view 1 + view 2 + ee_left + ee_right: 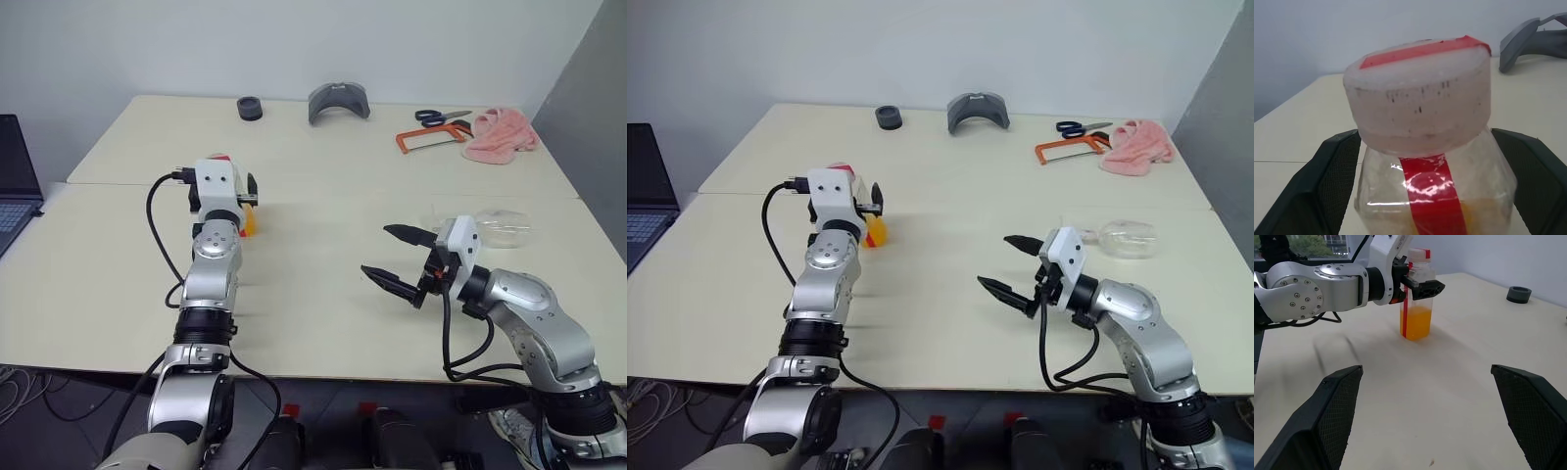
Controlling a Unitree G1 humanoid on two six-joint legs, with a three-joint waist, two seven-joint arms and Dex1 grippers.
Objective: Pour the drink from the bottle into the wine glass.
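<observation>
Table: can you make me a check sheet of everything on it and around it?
Surface: two pale tables pushed together.
Job's things: bottle upright, cap on, orange drink in its lower part; wine glass seems to lie on its side by the right arm.
Clutter: black ring, grey curved piece, scissors, orange saw frame, pink cloth, all along the far edge.
Grippers: left claw open around the bottle; right claw open, empty.
Cables: black cable looping off the left arm, another off the right.
Surroundings: laptop, white wall.
</observation>
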